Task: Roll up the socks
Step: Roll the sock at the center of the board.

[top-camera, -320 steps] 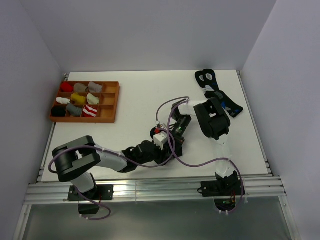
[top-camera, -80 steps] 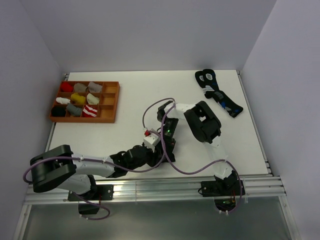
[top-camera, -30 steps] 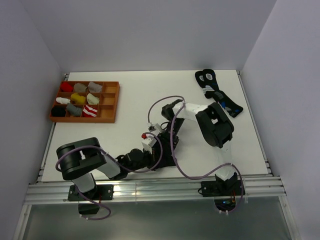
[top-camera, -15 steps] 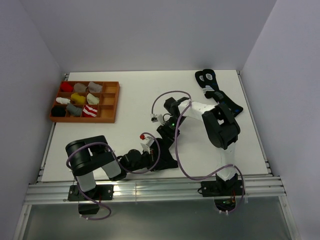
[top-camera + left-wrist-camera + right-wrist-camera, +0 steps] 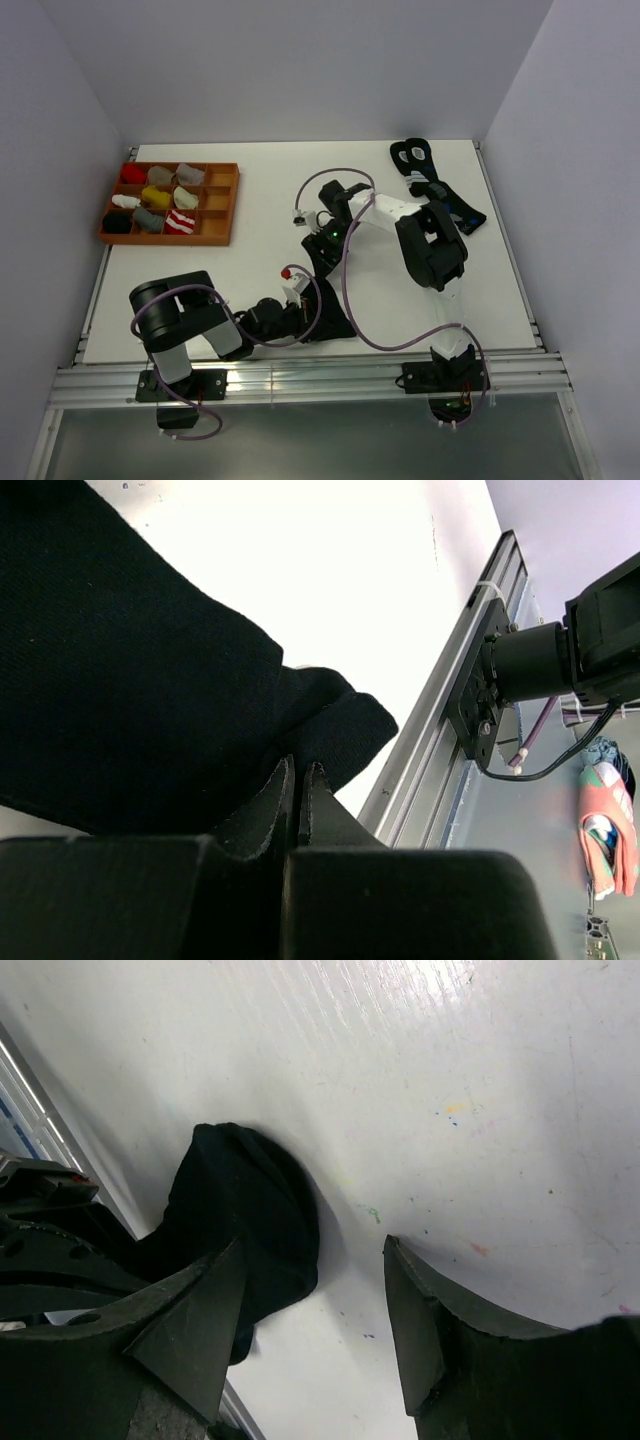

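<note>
A plain black sock [image 5: 130, 670] lies bunched on the white table near its front edge, and shows in the top view as a dark lump [image 5: 336, 322]. My left gripper [image 5: 300, 767] is shut, its tips pinching a fold of that black sock; from above it sits low by the sock [image 5: 318, 318]. Farther back, my right gripper [image 5: 314, 1244] stands open over bare table with nothing between its fingers, and the black sock [image 5: 250, 1215] is just beside its left finger. From above it hangs behind the sock [image 5: 320, 250]. A red-and-white striped sock [image 5: 180, 222] sits rolled in the tray.
An orange tray [image 5: 222, 205] with several small sock bundles stands at the back left. Dark socks with white rings and blue marks [image 5: 435, 185] lie at the back right. The metal rail [image 5: 440, 710] runs along the table's near edge, close to the left gripper.
My right gripper has opened wide and drawn back from the black sock toward the table's far side. The left gripper has closed at the sock.
</note>
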You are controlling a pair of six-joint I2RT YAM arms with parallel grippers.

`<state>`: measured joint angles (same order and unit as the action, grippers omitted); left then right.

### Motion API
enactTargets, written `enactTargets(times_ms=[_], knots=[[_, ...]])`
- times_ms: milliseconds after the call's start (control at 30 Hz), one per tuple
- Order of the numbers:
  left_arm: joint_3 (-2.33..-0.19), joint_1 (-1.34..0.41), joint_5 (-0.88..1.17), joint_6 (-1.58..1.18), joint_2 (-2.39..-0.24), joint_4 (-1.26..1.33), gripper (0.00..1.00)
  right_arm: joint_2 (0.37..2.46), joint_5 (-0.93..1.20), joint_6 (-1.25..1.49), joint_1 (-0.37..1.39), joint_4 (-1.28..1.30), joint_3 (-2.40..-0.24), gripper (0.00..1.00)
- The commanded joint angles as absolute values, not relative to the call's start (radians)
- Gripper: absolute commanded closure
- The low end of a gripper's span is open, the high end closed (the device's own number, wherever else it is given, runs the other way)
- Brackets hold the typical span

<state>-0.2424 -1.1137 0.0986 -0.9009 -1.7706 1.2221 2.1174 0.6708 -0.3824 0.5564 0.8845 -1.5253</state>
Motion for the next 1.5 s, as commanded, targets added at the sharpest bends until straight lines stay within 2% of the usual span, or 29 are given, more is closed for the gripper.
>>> enactTargets(times_ms=[0,433,600,800,1167,1467], knots=[[-0.225,-1.115,0.141,-0.867,-1.789,1.031,1.0,2.146,0.65,-0.396,0.568,0.871,-1.531,0.35],[-0.25,-1.104,0.149,-0.845,-1.755,0.967,1.0,2.117,0.63,-0.426,0.592,0.865,-1.453,0.43],[-0.258,-1.103,0.153,-0.844,-1.756,0.956,1.0,2.121,0.626,-0.43,0.592,0.87,-1.459,0.59],[-0.259,-1.098,0.172,-0.847,-1.74,0.937,1.0,2.1,0.563,-0.391,0.575,0.805,-1.437,0.86],[-0.282,-1.059,0.244,-0.851,-1.666,0.798,1.0,2.037,0.506,-0.382,0.489,0.788,-1.436,0.88],[-0.345,-0.971,0.325,-0.894,-1.747,0.712,0.99,2.01,0.488,-0.385,0.477,0.752,-1.397,0.87]])
